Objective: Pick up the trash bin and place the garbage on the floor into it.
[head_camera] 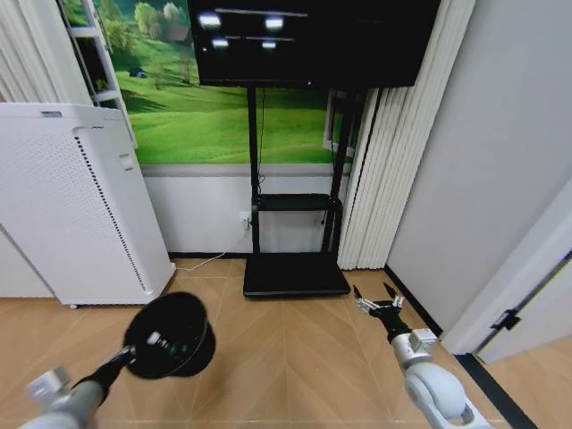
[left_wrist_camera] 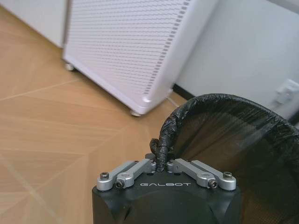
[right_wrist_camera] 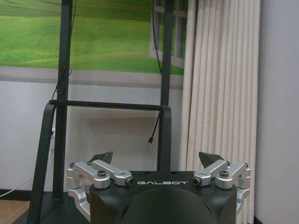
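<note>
The trash bin [head_camera: 172,335], a small black mesh wastebasket, hangs above the floor [head_camera: 295,357] at the lower left of the head view, tipped so its open mouth faces me. My left gripper [head_camera: 154,340] is shut on its rim; the left wrist view shows the fingers pinching the black rim [left_wrist_camera: 164,140] with the mesh wall [left_wrist_camera: 243,144] beyond. My right gripper [head_camera: 378,298] is held out over the parquet at the right, open and empty, its fingertips [right_wrist_camera: 103,157] spread wide in the right wrist view. Some garbage is in view inside the bin.
A tall white air purifier [head_camera: 76,206] stands at the left against the wall. A black TV stand [head_camera: 295,273] with a screen is straight ahead, its base plate on the floor. White curtains [head_camera: 393,152] and a grey wall close off the right.
</note>
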### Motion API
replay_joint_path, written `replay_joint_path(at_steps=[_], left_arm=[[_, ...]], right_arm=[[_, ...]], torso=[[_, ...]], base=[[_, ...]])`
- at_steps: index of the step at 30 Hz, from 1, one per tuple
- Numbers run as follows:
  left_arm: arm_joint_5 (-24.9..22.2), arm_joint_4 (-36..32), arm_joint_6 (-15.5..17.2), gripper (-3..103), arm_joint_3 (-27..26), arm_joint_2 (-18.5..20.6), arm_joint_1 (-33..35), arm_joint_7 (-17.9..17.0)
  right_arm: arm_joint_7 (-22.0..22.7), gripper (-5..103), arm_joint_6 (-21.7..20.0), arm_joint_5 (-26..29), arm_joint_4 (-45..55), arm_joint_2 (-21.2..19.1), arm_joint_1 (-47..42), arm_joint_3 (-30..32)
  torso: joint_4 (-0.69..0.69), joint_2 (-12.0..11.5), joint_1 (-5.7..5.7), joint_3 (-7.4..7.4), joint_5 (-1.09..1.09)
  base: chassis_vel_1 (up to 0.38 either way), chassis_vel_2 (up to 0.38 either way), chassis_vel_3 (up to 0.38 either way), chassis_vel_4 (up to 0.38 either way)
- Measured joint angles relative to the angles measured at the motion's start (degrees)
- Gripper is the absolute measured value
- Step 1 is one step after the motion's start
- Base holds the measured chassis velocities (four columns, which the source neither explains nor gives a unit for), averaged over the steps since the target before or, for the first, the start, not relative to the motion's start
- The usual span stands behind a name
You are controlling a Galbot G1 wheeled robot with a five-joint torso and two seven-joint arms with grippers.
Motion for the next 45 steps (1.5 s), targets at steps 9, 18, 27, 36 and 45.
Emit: replay_joint_path(at_steps=[9, 18, 27, 36, 45], left_arm=[[-2.7, 7.03, 0.98, 3, -7.01, -3.29, 6.88, 3.41], [0.82, 11.52, 1.08, 3, -4.97, -2.62, 4.27, 5.3], [2.62, 13.87, 1.66, 3, -2.28, -2.41, 1.73, 4.88], [3.74, 21.0, 0.88, 3, -1.96, -0.98, -0.15, 7.13], [6.74, 27.35, 0.18, 3, 2.63, -0.06, -4.8, 9.07]], right_arm=[[-0.11, 100, 0.81, -2.14, 0.75, 1.02, -0.35, -2.07], [-0.18, 100, 1.13, -2.16, 0.45, 0.23, -0.08, -2.38], [-0.29, 100, 1.6, -1.69, -0.26, 0.17, 0.25, -2.37], [-0.26, 100, 2.03, -1.73, -0.97, 1.18, -0.61, -2.12], [-0.23, 100, 2.73, -1.75, -0.46, 1.0, -2.41, -1.87]], torso=[[0.02, 0.0, 0.0, 0.01, -0.01], [-0.01, 0.0, 0.01, 0.02, -0.05], [0.01, -0.01, 0.02, 0.02, -0.07], [0.02, -0.01, 0.01, 0.01, 0.03], [0.0, -0.01, 0.02, 0.02, -0.03]], base=[[0.015, 0.014, -0.011, -0.013], [0.158, 0.158, -0.161, -0.162], [0.241, 0.254, -0.255, -0.245], [0.086, 0.066, -0.063, -0.06], [-0.034, -0.026, 0.026, 0.024]])
